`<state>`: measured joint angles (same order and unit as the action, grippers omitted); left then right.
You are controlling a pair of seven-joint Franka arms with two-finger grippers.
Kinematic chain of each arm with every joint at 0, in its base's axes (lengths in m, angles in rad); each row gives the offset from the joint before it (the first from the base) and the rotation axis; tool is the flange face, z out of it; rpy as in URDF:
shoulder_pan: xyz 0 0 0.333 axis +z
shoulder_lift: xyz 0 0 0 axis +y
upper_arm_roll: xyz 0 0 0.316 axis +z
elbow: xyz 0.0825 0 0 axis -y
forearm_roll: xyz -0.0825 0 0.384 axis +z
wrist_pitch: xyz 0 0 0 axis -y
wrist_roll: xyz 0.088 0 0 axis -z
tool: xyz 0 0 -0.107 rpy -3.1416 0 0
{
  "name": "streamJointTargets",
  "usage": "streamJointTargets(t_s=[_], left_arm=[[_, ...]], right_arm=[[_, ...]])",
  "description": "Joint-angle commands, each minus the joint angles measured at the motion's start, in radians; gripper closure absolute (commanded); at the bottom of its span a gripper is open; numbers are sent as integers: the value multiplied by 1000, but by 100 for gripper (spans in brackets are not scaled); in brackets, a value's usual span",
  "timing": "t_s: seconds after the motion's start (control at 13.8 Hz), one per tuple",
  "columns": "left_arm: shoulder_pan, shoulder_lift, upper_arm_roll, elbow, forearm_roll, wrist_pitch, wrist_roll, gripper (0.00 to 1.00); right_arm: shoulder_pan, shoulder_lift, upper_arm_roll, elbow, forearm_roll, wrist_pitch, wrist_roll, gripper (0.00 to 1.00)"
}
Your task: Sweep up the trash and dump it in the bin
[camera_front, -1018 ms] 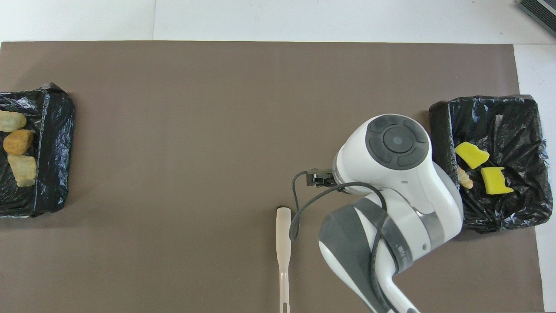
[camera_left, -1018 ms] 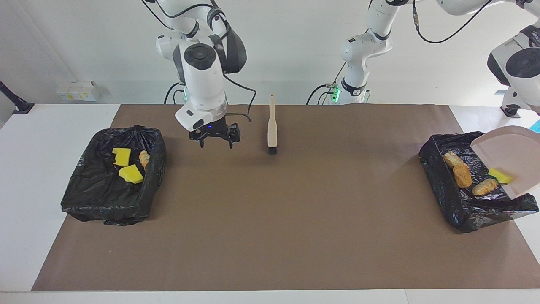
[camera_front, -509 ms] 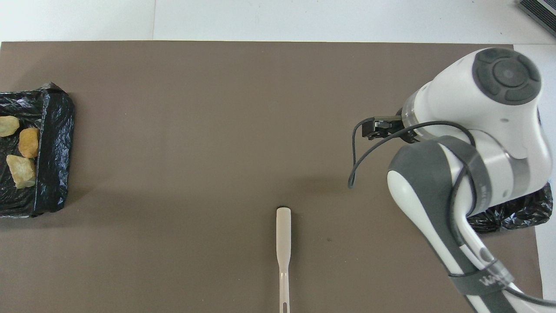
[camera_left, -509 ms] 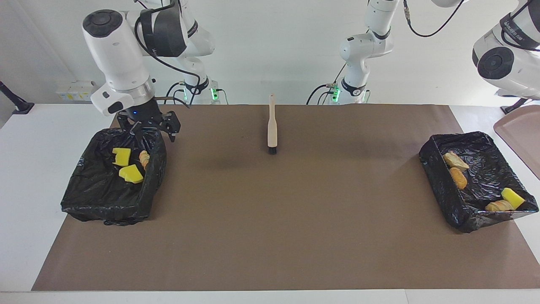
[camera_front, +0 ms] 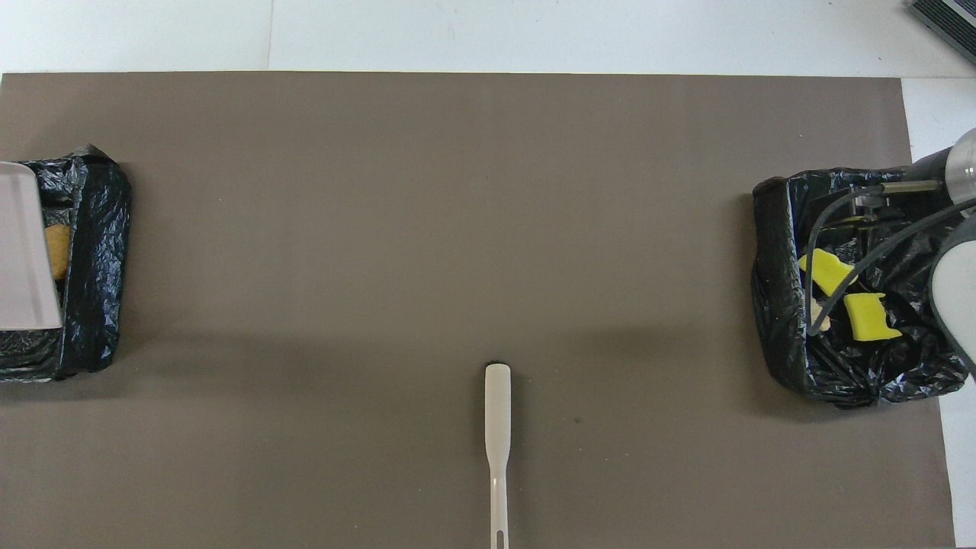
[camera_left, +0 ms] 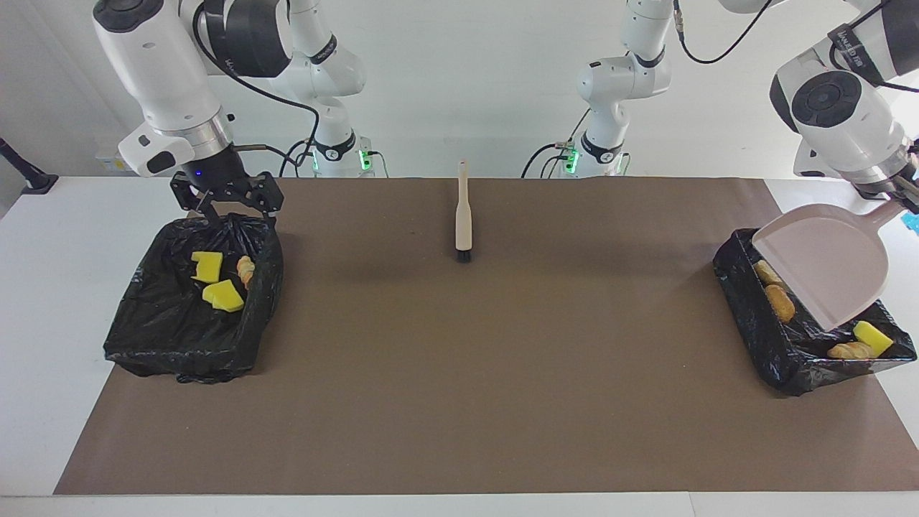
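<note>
Two black-lined bins hold the trash. The bin point(camera_left: 267, 287) at the right arm's end has two yellow sponge chunks point(camera_left: 207, 266) and a bread piece point(camera_left: 246, 270). In the bin point(camera_left: 747, 323) at the left arm's end lie bread pieces point(camera_left: 780, 302) and a yellow sponge chunk point(camera_left: 873, 336). My left gripper point(camera_left: 906, 197) is shut on the handle of the beige dustpan point(camera_left: 826, 266), which hangs tilted over that bin. My right gripper point(camera_left: 224, 207) is open high above its bin. The overhead view shows the dustpan point(camera_front: 23, 252) covering part of its bin point(camera_front: 95, 252).
A beige brush point(camera_left: 463, 215) with dark bristles lies on the brown mat point(camera_left: 459, 373) midway between the bins, close to the robots, handle toward them. It also shows in the overhead view as the brush point(camera_front: 497, 427). White table borders the mat.
My right arm swung from the middle of the table to over its bin. The dustpan pulled away from the other bin, then came back over it; its scraps now lie in the bin.
</note>
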<state>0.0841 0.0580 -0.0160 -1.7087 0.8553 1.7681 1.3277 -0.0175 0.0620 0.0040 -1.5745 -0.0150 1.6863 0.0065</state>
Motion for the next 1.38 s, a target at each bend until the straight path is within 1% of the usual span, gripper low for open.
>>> streamJointTargets(t_s=[0.0,0.22,0.29,0.36,0.51,0.65,0.8,0.87,0.95,1.09,1.24,1.31], left_arm=[[-14,-24,10,-31,-163,31,-27,100],[-23,-24,11,-45,-420,44,-105,100],[-29,-24,10,-57,-473,45,-164,100],[-61,-24,10,-71,-505,53,-239,100],[-119,-17,10,-91,-560,77,-449,100],[-197,-12,10,-109,-581,79,-681,100],[-253,-4,10,-114,-633,80,-844,100],[-282,-1,10,-114,-650,93,-926,100],[-318,2,10,-115,-653,97,-1032,100],[-406,34,10,-114,-654,108,-1236,100],[-499,91,10,-111,-663,177,-1486,100],[-527,108,10,-108,-692,218,-1566,100]], right_arm=[[-9,-5,-33,-4,17,4,-43,0],[-10,-14,-35,4,29,4,-42,0],[-10,-16,-36,4,29,-2,-40,0],[-10,-31,-45,1,29,-6,-42,0],[-10,-36,-55,-2,29,-19,-36,0],[-10,-44,-49,-4,43,-31,-27,0],[-10,-51,-45,-7,44,-89,-20,0],[-9,-65,-44,-19,44,-108,-16,0],[-7,-83,-44,-51,44,-100,-16,0],[1,-91,-42,-62,43,-99,-23,0],[2,-90,-42,-59,43,-106,-26,0],[4,-90,-42,-58,43,-105,-25,0]])
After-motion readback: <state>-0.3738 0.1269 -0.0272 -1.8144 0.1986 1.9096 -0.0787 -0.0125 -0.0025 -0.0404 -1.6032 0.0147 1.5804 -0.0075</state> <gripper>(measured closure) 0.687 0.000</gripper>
